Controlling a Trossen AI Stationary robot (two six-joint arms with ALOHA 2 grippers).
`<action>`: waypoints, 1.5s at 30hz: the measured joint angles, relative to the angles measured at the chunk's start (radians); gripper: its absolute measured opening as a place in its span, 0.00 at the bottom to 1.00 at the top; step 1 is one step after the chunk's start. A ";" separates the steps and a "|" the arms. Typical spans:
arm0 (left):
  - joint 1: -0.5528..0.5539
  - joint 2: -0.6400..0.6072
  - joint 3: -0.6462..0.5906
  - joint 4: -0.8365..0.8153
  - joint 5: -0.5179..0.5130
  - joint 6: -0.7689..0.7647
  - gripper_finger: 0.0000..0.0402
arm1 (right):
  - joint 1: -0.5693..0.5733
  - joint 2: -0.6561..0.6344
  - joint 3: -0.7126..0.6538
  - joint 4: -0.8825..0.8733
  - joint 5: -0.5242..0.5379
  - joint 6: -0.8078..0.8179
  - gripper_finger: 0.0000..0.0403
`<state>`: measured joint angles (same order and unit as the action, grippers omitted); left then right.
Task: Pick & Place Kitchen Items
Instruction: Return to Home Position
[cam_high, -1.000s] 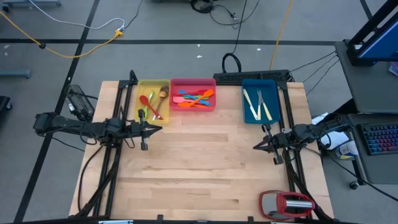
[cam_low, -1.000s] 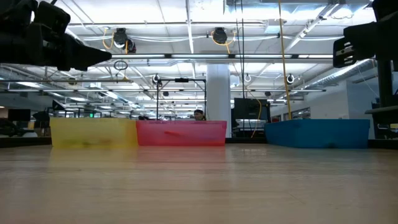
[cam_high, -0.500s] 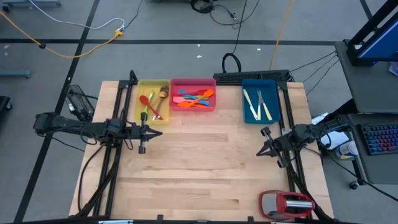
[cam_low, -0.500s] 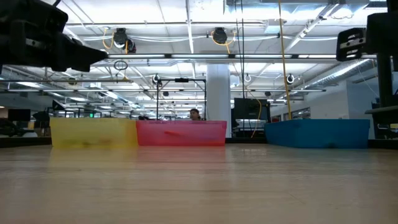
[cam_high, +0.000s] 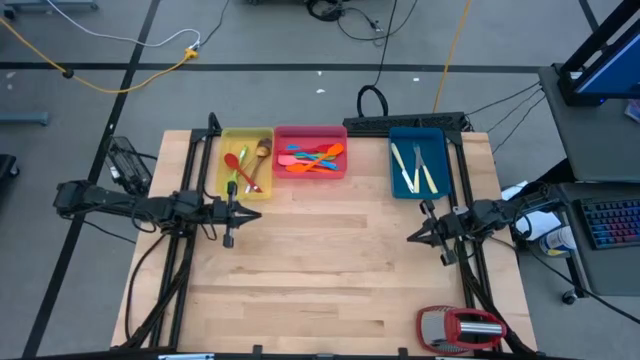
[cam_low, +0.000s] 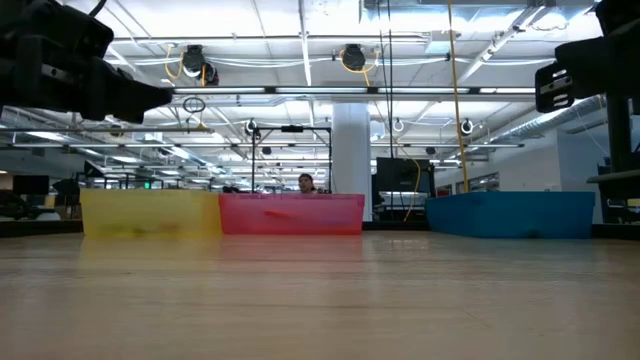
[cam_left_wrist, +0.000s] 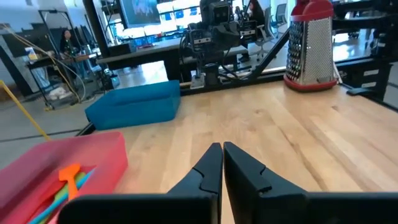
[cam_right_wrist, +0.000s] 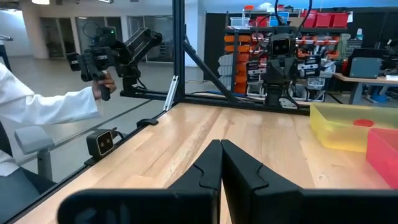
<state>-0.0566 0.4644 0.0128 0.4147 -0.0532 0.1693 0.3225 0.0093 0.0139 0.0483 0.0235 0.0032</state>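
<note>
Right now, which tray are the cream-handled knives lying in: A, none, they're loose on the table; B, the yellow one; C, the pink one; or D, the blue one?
D: the high view shows the knives lying inside the blue tray, while the yellow tray holds spoons and the pink tray holds spatulas.

Bright ceiling lights (cam_low: 230, 20) overhead leave only soft, faint shadows.
</note>
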 joint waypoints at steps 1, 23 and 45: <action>0.000 0.000 0.000 0.000 0.000 -0.009 0.04 | 0.000 0.000 0.000 0.000 0.000 0.000 0.00; 0.000 -0.006 0.000 -0.001 0.000 -0.090 0.09 | -0.042 -0.006 0.000 0.002 0.002 0.000 0.00; 0.001 -0.269 -0.001 0.001 0.000 -0.089 0.09 | -0.262 -0.006 0.000 0.003 0.002 0.001 0.00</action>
<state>-0.0555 0.1949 0.0120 0.4152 -0.0528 0.0803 0.0608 0.0032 0.0139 0.0517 0.0257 0.0039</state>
